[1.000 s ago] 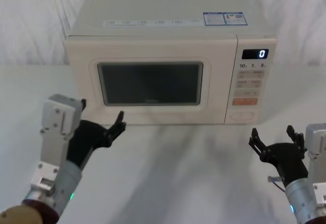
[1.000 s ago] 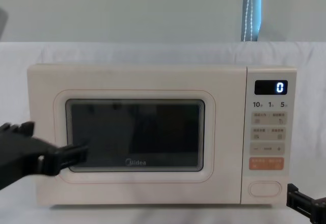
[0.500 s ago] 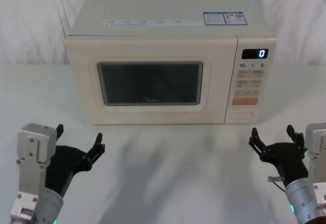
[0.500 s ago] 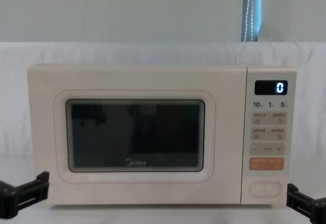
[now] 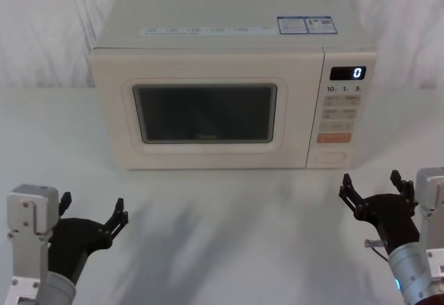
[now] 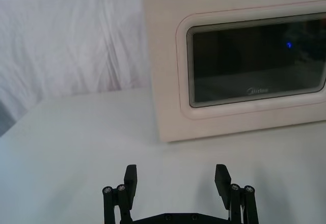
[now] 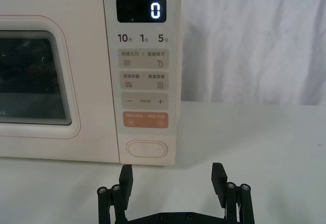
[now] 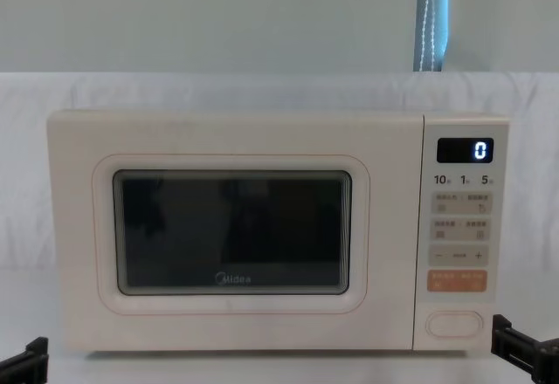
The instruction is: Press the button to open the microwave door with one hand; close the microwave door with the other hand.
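The cream microwave stands at the back of the table with the microwave door (image 5: pixel 205 114) shut flush; its dark window and "Midea" logo face me (image 8: pixel 231 231). The button (image 5: pixel 330 157), a wide plain cream key, sits lowest on the panel, under the orange key (image 8: pixel 454 324) (image 7: pixel 147 148). My left gripper (image 5: pixel 92 209) is open and low at the near left, well back from the door (image 6: pixel 175 175). At the near right my right gripper (image 5: pixel 370 184) hangs open, lined up in front of the button but a clear gap short of it (image 7: pixel 172 172).
A white cloth covers the table (image 5: pixel 229 236) and the wall behind. The display (image 5: pixel 355 73) reads 0. The orange key (image 7: pixel 146 119) and small printed keys sit above the button. Bare table lies between both grippers and the microwave front.
My left gripper has pulled back from the door's lower left corner, toward me and down to the near left. The right gripper has stayed put and the door remains shut.
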